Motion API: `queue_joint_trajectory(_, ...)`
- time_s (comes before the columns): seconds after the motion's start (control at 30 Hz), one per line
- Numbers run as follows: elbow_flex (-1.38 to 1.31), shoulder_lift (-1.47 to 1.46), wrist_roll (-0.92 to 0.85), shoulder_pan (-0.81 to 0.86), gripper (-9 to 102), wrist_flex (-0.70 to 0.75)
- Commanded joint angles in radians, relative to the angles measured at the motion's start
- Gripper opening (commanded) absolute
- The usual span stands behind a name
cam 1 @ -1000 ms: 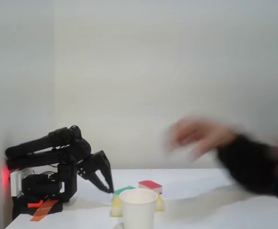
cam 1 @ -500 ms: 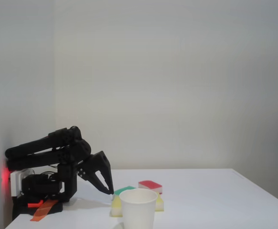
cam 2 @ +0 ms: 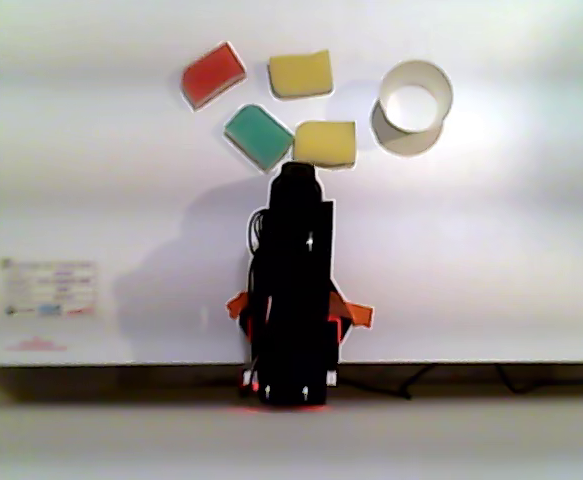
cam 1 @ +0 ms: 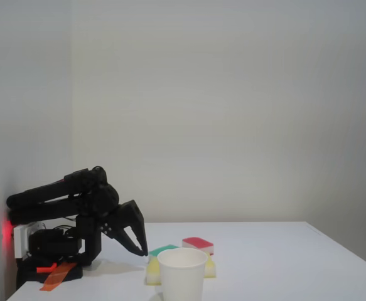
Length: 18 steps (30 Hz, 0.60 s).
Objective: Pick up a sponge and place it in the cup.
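**Arm folded low, tool pointing down near the sponges**

The tool [cam 1: 144,252] hung nose-down just above the white bench [cam 1: 277,263], its black fingers close together as far as I could see, though whether they were fully closed I could not tell. Nothing was in its grasp. From above, the arm [cam 2: 296,280] reached up the picture, its tip between the green-topped sponge [cam 2: 258,136] and a plain yellow sponge [cam 2: 324,143], just beside both. A second yellow sponge [cam 2: 301,73] lay farther off, with a red-topped sponge [cam 2: 213,74] to its left. The cup [cam 2: 415,97] stood upright to the right of the yellow sponges, apart from them. In the fixed view the cup [cam 1: 182,273] stood nearest the camera, partly hiding the sponges behind it.
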Motion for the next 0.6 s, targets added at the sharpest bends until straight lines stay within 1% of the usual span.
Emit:
queue_joint_trajectory(0.0, 0.008, 0.003, 0.011, 0.012, 0, 0.071)
queue_joint_trajectory(0.3, 0.008, 0.003, 0.009, 0.011, 1, 0.158)
queue_joint_trajectory(0.57, 0.009, 0.003, -0.032, 0.017, 3, 0.166)
